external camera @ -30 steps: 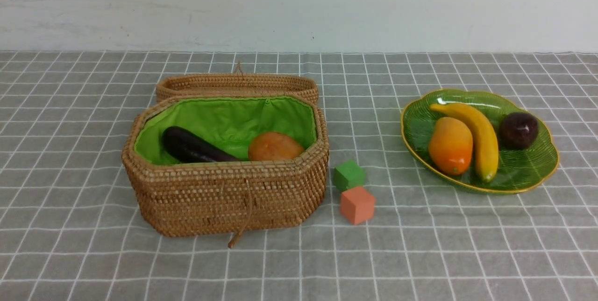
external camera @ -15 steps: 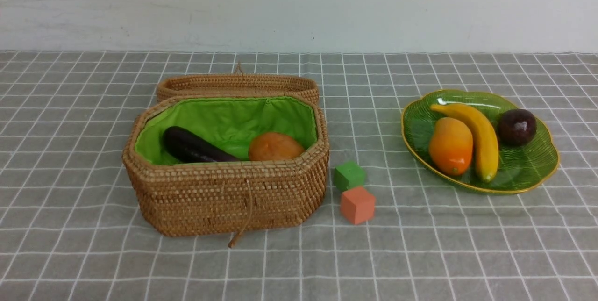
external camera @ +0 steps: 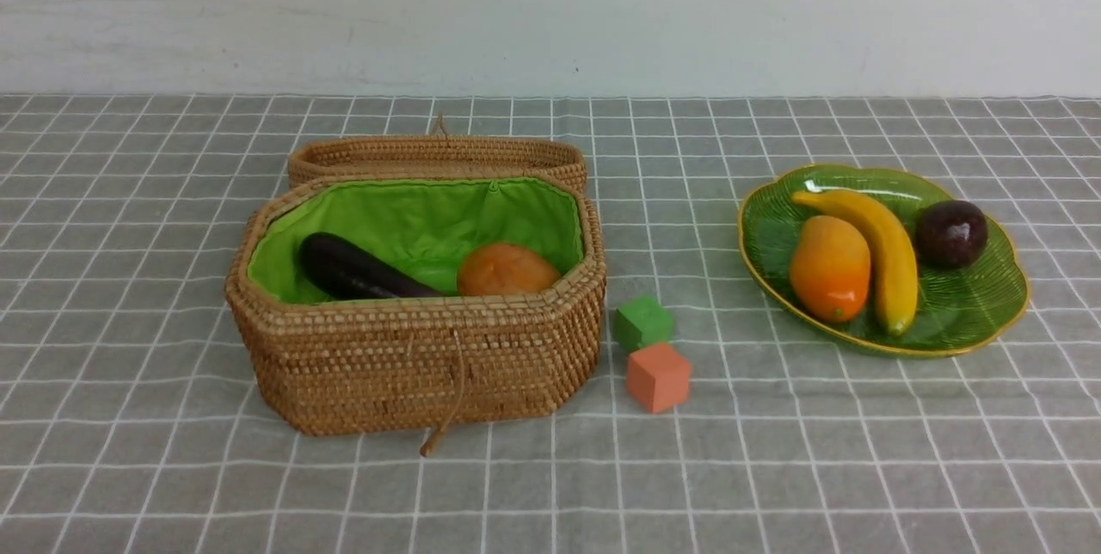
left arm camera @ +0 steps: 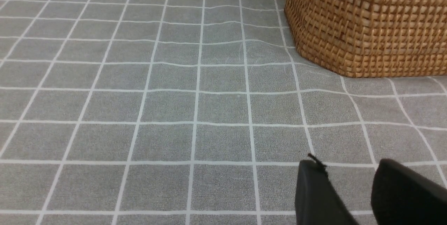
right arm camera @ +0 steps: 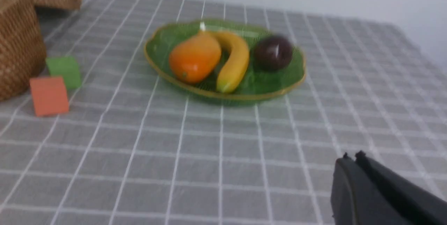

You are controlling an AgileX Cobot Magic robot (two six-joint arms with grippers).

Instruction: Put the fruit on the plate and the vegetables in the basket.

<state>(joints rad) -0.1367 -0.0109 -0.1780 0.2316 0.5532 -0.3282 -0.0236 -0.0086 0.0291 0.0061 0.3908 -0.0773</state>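
Observation:
The green leaf-shaped plate [external camera: 972, 322] on the right holds the fruit: a mango [external camera: 830, 268], a banana [external camera: 877, 253] and a round dark maroon fruit [external camera: 950, 233]. Left of centre, the open woven basket [external camera: 413, 365] holds an eggplant [external camera: 357, 272] and a potato [external camera: 507, 270]. Neither gripper shows in the front view. The left gripper [left arm camera: 349, 164] hangs open over bare cloth, apart from the basket [left arm camera: 370, 26], with nothing between its fingers. My right gripper [right arm camera: 351, 157] is shut and empty, well short of the plate [right arm camera: 167, 40].
A green cube [external camera: 642, 322] and a salmon cube [external camera: 658, 377] sit on the checked cloth just right of the basket. The basket's lid [external camera: 434, 158] lies flipped open behind it. A white wall bounds the table at the back.
The dark maroon fruit has shifted slightly on the plate and now lies still. Nothing else has moved.

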